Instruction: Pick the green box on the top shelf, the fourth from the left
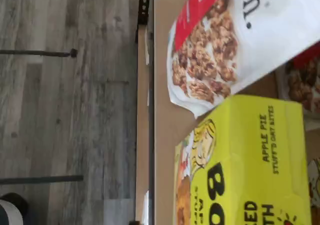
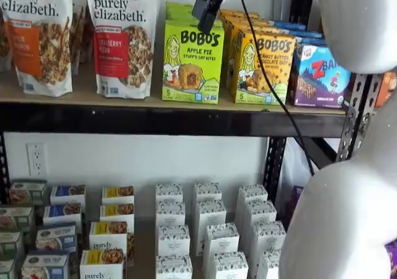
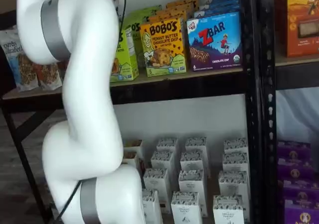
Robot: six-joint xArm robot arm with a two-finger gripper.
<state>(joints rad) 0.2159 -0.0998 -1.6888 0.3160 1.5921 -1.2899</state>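
Left of the claw (image 2: 208, 9) two granola bags (image 2: 124, 40) stand on the counter (image 2: 80, 93), which is the top shelf. The claw hangs from the view's upper edge in a shelf view, seen side-on as one dark shape, so I cannot tell how far its fingers are parted; nothing appears to be in them. Directly below and just behind it stands the green box (image 2: 193, 62), upright at the shelf's front edge, its face outward. The claw overlaps the box's upper right corner in the picture, but whether it touches is not clear. The wrist view shows the green box's face and top close under the camera, with a granola bag beside it. Right of the claw are the orange box (image 2: 262, 68) and then the ZBar box (image 2: 321, 75).

My reading: the approach looks nearly complete. Closing on the box, lifting and drawing it off the shelf all remain.
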